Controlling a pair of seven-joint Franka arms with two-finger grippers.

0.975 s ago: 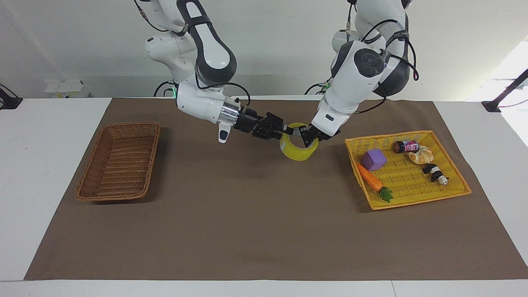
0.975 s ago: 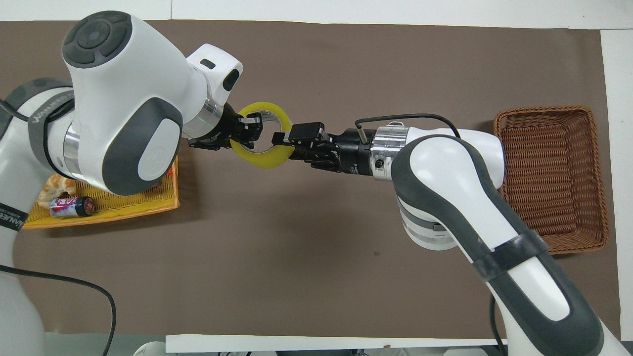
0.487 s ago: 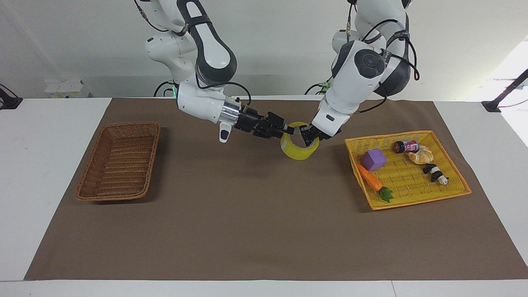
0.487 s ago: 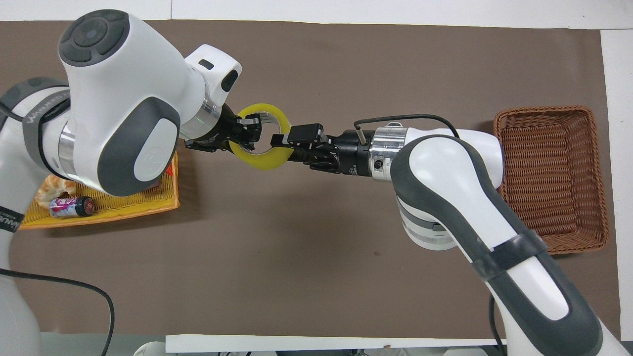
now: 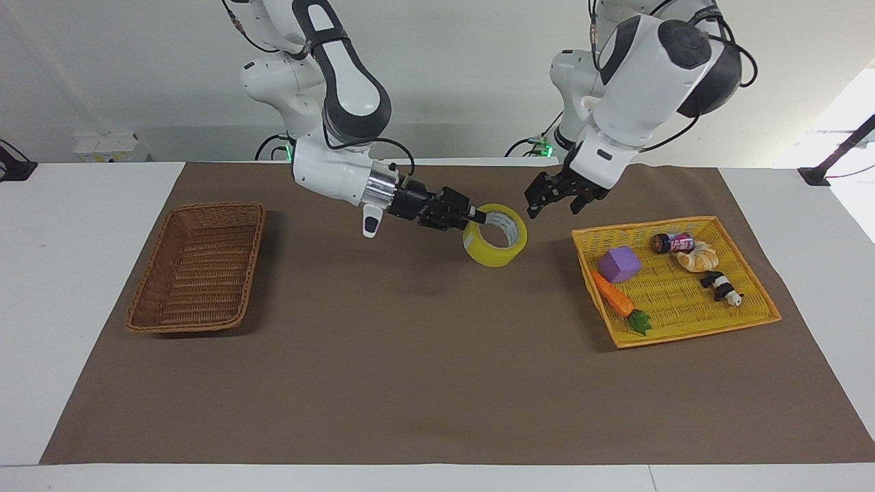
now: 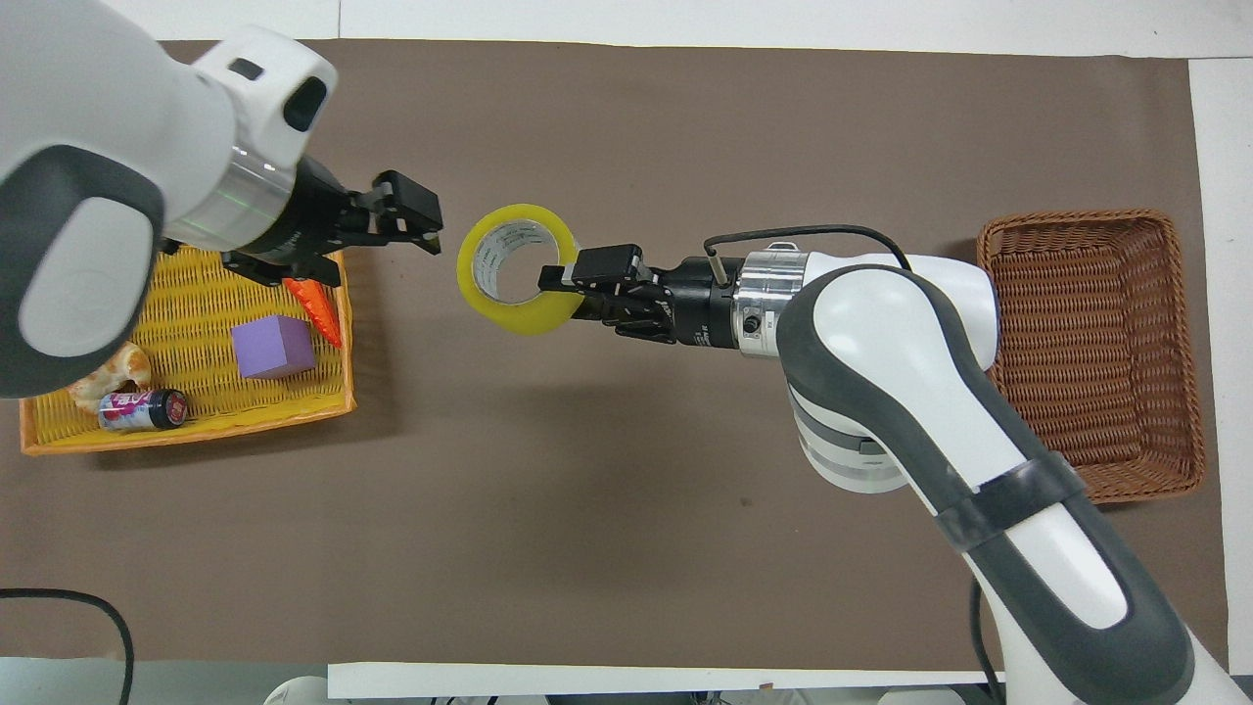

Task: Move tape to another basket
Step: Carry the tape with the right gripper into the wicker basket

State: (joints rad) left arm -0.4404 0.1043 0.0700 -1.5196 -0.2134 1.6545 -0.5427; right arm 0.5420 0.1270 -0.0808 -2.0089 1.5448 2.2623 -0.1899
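Note:
The tape [image 5: 492, 254], a yellow roll with a pale printed core, hangs above the brown mat between the two containers. My right gripper [image 5: 478, 217] is shut on the roll's wall, one finger inside the core, as the overhead view [image 6: 553, 284] shows on the tape [image 6: 519, 321]. My left gripper [image 5: 555, 203] is open and empty, apart from the roll, raised over the mat beside the yellow tray; it shows spread in the overhead view [image 6: 431, 223]. The brown wicker basket [image 5: 198, 266] stands empty at the right arm's end of the table [image 6: 1091, 352].
A flat yellow woven tray [image 5: 677, 301] lies at the left arm's end [image 6: 196, 304]. It holds a purple cube [image 5: 619, 265], a toy carrot [image 5: 613, 295], a small bottle [image 5: 672, 242], a bread piece [image 5: 698, 257] and a panda toy [image 5: 722, 287].
My left gripper let go of the tape, opened, and drew back and up toward the yellow tray. My right gripper stayed shut on the roll and barely moved.

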